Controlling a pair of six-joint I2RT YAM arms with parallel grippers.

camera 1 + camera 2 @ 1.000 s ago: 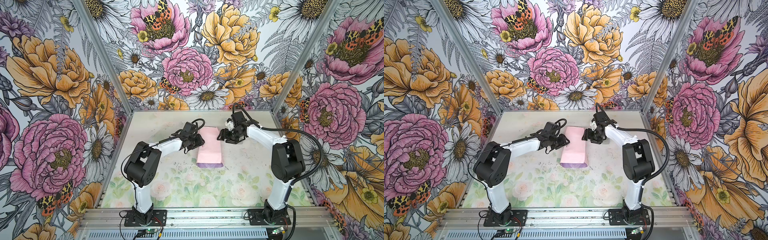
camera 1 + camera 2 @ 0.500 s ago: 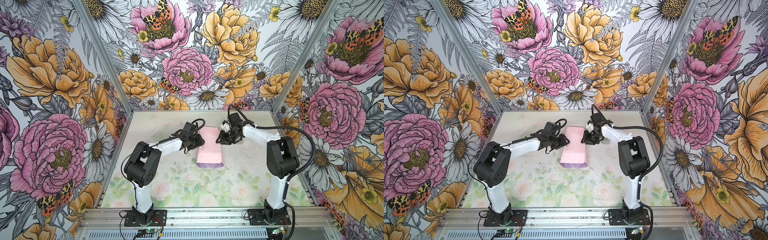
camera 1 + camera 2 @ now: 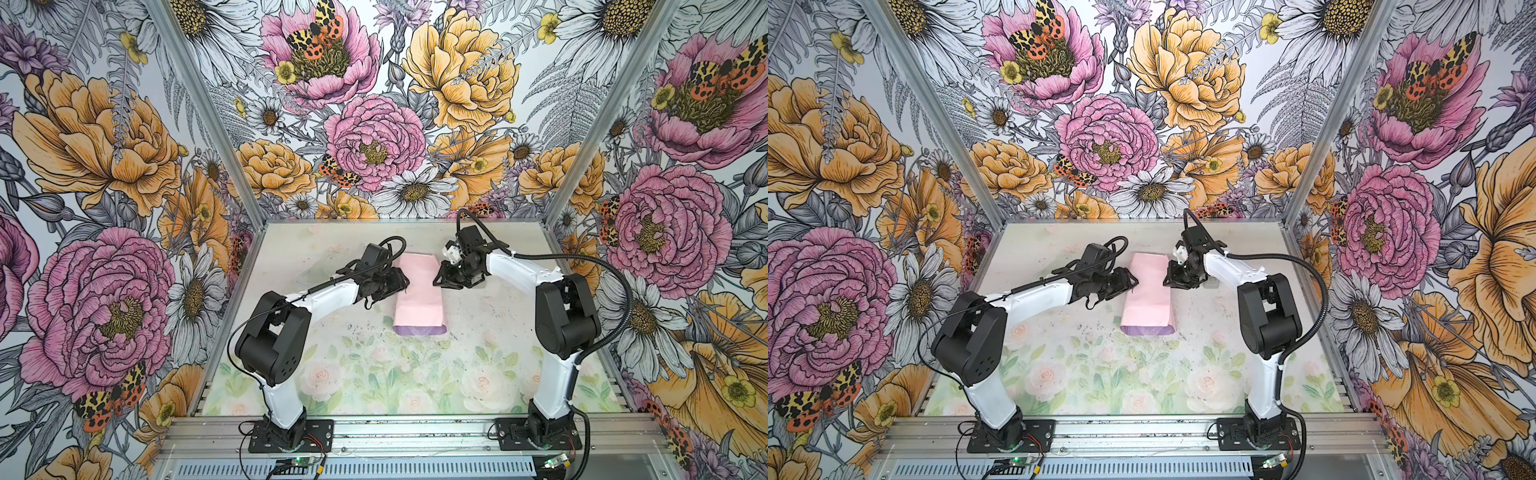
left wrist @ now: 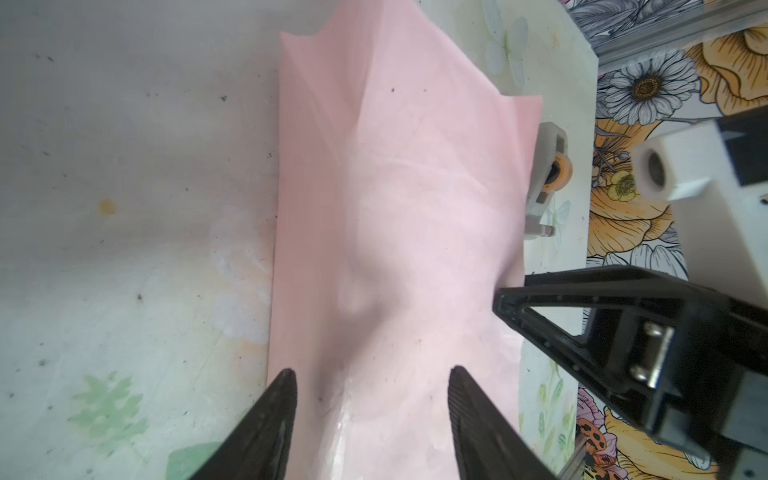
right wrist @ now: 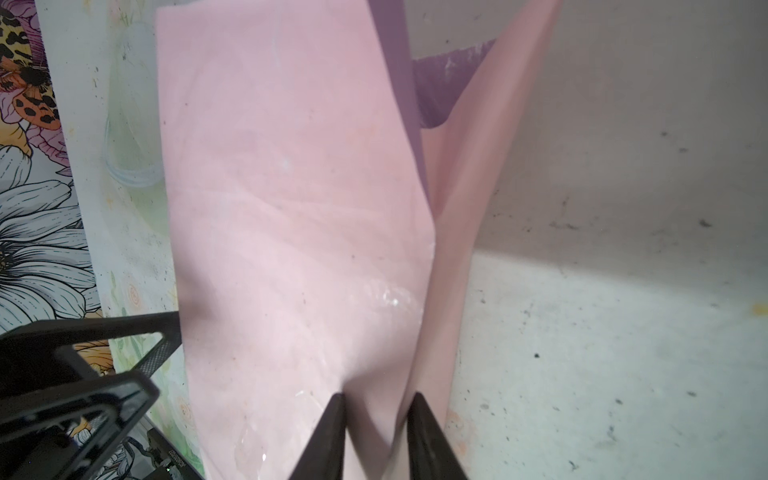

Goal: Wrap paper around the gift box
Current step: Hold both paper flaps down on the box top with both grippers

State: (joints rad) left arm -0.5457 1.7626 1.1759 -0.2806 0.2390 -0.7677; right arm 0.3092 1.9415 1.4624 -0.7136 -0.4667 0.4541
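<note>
Right claw (image 5: 378, 397) pinches a raised edge of the paper (image 5: 291, 208), probably to keep the fold over the hidden box; left claw (image 4: 372, 370) hovers released.

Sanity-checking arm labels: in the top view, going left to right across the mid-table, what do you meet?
left gripper → paper → right gripper
</note>
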